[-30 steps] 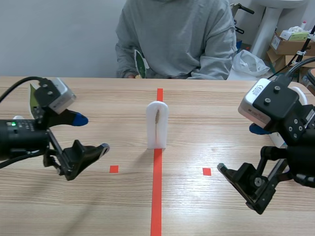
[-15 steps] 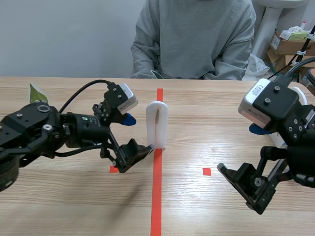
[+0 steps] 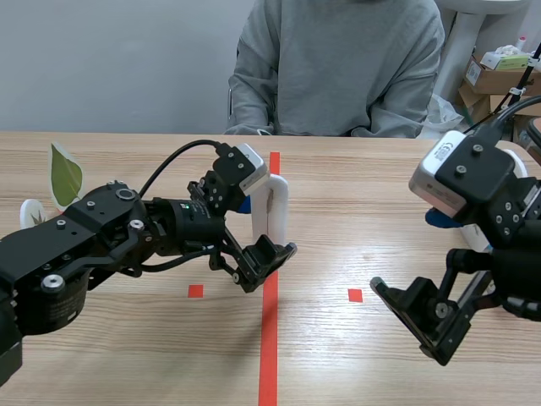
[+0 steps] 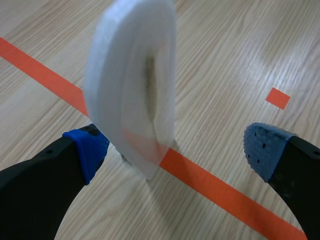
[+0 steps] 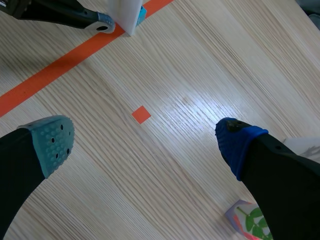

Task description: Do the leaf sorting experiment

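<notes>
When I checked the three feeds, the left hand was spread wide and gripped nothing. Its fingers stood on either side of the white slotted stand, which was upright on the orange-red centre line near the middle of the counter. In the left wrist view, one blue pad sat just beside the foot of the stand, and the other was well apart from it. I saw something thin and brownish in the slot but could not tell what it was.

The right hand was likewise spread wide and held nothing. It hung over its own side of the counter, well apart from the stand. In the right wrist view, a small red square lay ahead of it, between the fingers. A card printed with a green leaf motif lay beside one finger, partly hidden.

A green leaf stood upright beside a small white piece at the left of the counter, behind the left arm. A person in a grey sweatshirt sat across the counter. The print on the cardboard boxes behind was too small for me to read.
</notes>
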Robot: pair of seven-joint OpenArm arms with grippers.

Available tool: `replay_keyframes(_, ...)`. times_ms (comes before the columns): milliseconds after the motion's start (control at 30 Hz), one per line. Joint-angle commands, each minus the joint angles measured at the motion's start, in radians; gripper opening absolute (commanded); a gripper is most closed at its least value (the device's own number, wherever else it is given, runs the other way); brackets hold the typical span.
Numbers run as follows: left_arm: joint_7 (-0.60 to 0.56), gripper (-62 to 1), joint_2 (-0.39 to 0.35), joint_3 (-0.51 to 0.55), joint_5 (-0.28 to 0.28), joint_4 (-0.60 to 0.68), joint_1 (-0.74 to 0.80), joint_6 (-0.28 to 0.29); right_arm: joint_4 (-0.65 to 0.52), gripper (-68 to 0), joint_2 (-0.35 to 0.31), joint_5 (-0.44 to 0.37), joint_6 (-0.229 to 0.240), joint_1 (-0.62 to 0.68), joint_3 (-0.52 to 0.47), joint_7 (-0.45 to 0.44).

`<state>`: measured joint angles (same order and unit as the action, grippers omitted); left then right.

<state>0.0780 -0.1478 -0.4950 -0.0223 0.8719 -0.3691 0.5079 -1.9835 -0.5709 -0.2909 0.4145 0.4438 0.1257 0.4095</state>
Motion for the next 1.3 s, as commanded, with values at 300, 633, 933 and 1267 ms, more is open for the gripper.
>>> replay_keyframes(300, -0.011, -9.8, 0.018, 0.007, 0.0, 0.017, -0.014, -0.013, -0.014, -9.7, -0.002, 0.0, -0.003, -0.01, -0.014, -0.015)
replay_keyframes(633, -0.032, -34.7, 0.039, 0.007, 0.0, 0.017, -0.013, -0.019, -0.014, -9.7, -0.002, 0.0, -0.003, -0.009, -0.014, -0.015)
replay_keyframes(933, -0.037, -49.2, 0.07, 0.007, 0.0, 0.017, -0.013, -0.027, -0.014, -9.7, -0.002, 0.0, -0.003, -0.009, -0.014, -0.012)
replay_keyframes(1267, -0.037, -56.1, 0.069, 0.007, 0.001, 0.017, -0.013, -0.027, -0.014, -9.7, -0.002, 0.0, -0.003, -0.009, -0.014, -0.012)
